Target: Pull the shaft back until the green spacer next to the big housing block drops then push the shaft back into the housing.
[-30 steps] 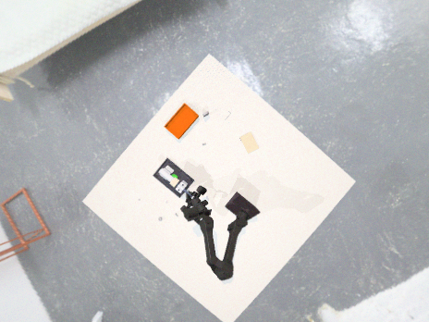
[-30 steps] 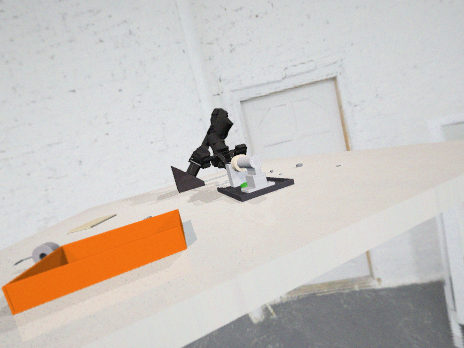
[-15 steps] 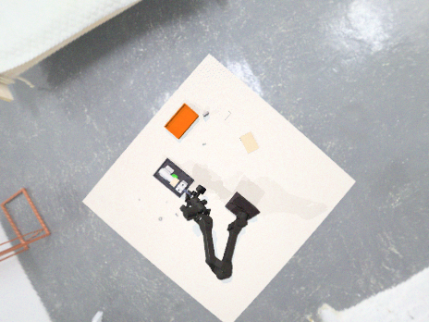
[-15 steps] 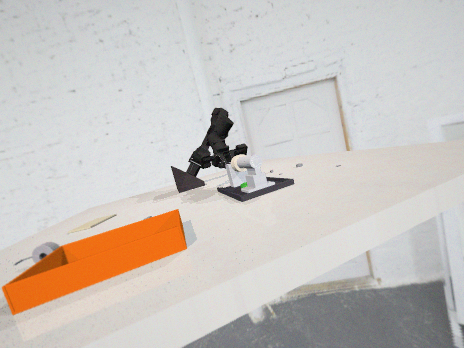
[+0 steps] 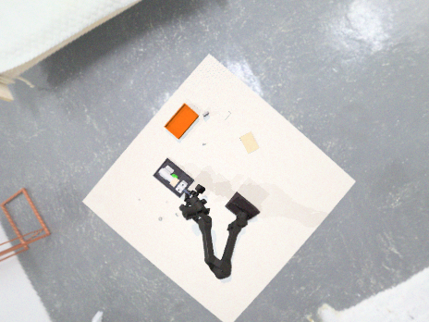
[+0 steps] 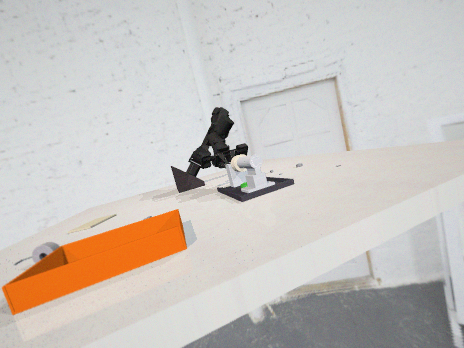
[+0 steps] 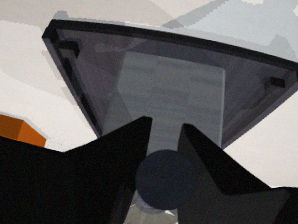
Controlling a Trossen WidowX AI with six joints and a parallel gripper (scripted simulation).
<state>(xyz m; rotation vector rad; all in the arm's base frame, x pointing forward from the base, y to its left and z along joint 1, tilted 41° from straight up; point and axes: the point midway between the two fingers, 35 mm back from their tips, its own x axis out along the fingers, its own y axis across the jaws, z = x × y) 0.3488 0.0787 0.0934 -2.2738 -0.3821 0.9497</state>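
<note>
The pale housing block stands on the dark base tray. The green spacer lies low on the tray beside the housing block, below the shaft line. A cream spacer is up at shaft height between the housing and the white support bracket. My gripper is shut on the shaft's outer end, whose dark round face shows in the wrist view. How deep the shaft reaches into the housing is hidden.
An orange open box stands away from the tray. A thin yellowish plate and a grey roll lie on the table. Small grey bits, one of them a round piece, lie near the tray.
</note>
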